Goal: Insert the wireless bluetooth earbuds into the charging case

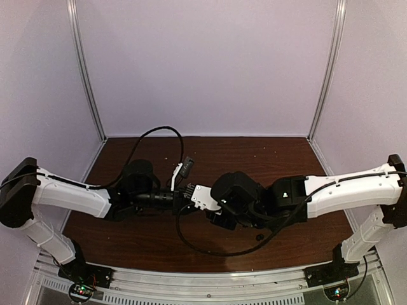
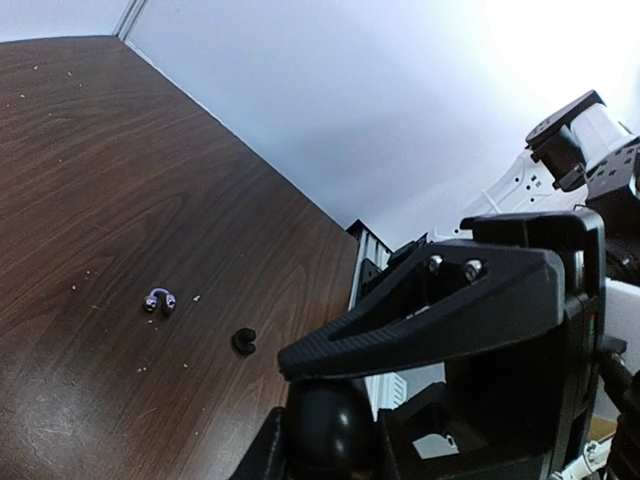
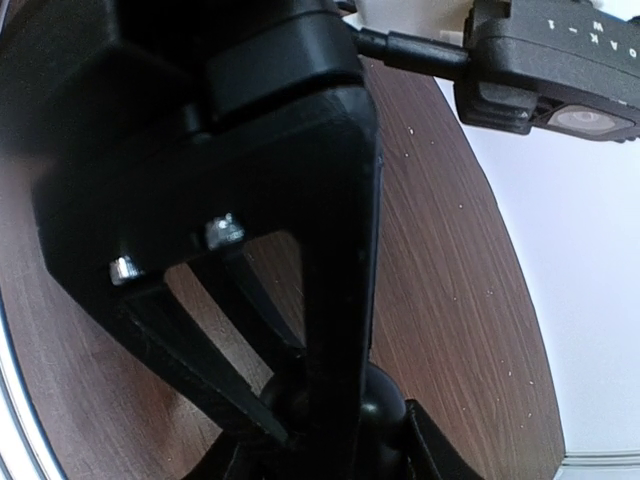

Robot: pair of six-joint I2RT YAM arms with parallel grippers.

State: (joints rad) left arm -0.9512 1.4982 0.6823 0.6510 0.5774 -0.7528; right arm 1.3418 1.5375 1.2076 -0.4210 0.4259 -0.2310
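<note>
Though only one is seen overhead, earbuds (image 2: pixel 160 300) lie on table (image 2: pixel 100 150) | left fingers (image 2: pixel 420 320) slightly apart | right fingers (image 3: pixel 340 250) unclear

I find the table (image 2: pixel 120 160) to be dark wood grain, smooth with a low sheen and flecked with pale specks. One earbud shows a glossy pale-purple finish, the other is black. My left fingers (image 2: pixel 430 320) are matt black plastic, ribbed along the edge, fixed with bright metal screws (image 2: pixel 450 267).
</note>
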